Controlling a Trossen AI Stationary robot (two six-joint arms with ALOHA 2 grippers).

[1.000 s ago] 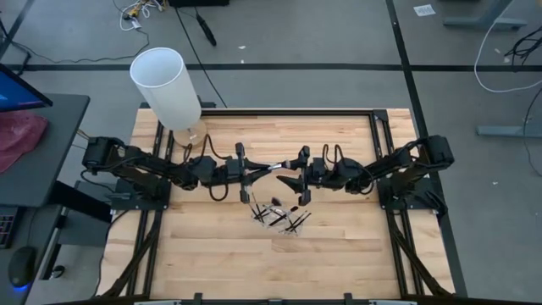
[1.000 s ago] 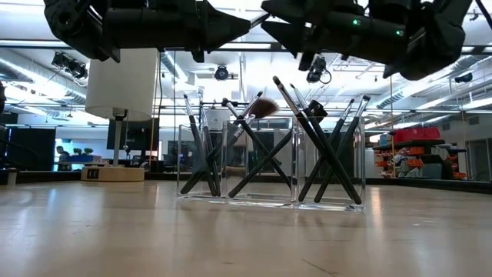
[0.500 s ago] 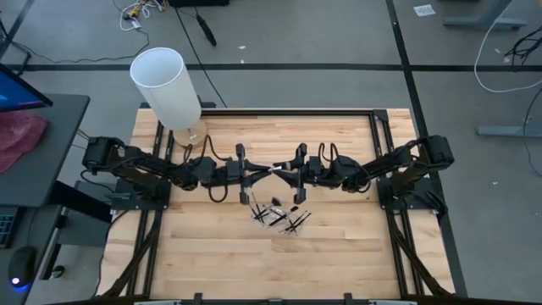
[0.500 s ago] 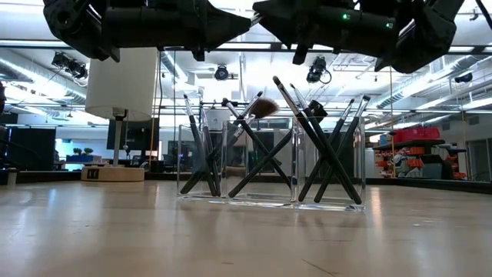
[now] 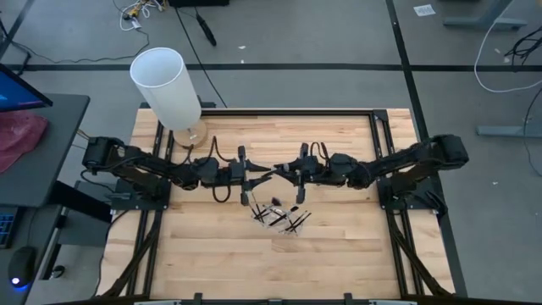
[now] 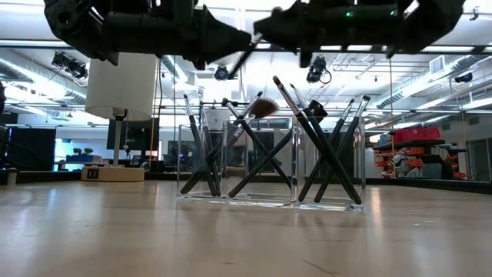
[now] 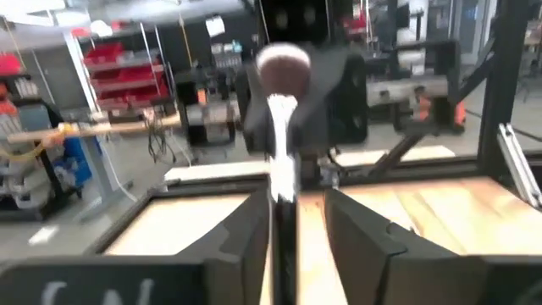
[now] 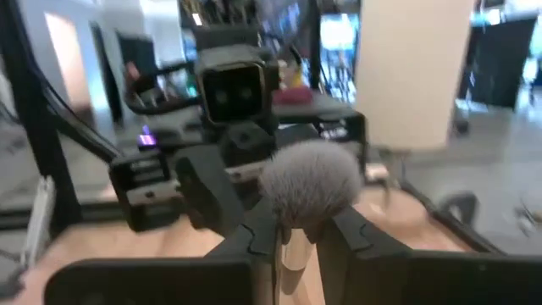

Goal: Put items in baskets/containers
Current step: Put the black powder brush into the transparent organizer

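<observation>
A makeup brush [image 5: 269, 172] with a black handle, pale ferrule and fluffy head [image 8: 309, 182] hangs in the air between my two grippers, above the table's middle. My right gripper [image 8: 296, 224] [image 5: 286, 172] is shut on it. My left gripper [image 7: 298, 199] [image 5: 252, 177] stands open, with the handle between its fingers. Below them, slightly nearer, stands the clear holder [image 6: 269, 165] [image 5: 279, 218] on the wood. Several black brushes lean crossed inside it, their heads up. My right gripper pinches the pale ferrule [image 8: 292, 254] just below the fluffy head, between its two fingers. The fingers come level from the table's right. The brush is clear of the table and slants, its head [image 7: 284, 63] raised toward the right arm. My left gripper has the black handle [image 7: 285, 224] close beside one finger [image 7: 254, 233], with a gap to the other finger. Whether it still touches the handle, I cannot tell.
A tall white cylinder [image 5: 165, 85] on a round wooden base stands at the table's far left corner. Bare wood [image 5: 254, 263] lies in front of the holder, toward the near edge. A black frame [image 5: 377, 152] borders the table.
My right gripper has moved toward the table's left, up to the brush held out by the left gripper. Its widely spread fingers have shut on the brush near its head. The brush has stayed in the air between the two grippers.
</observation>
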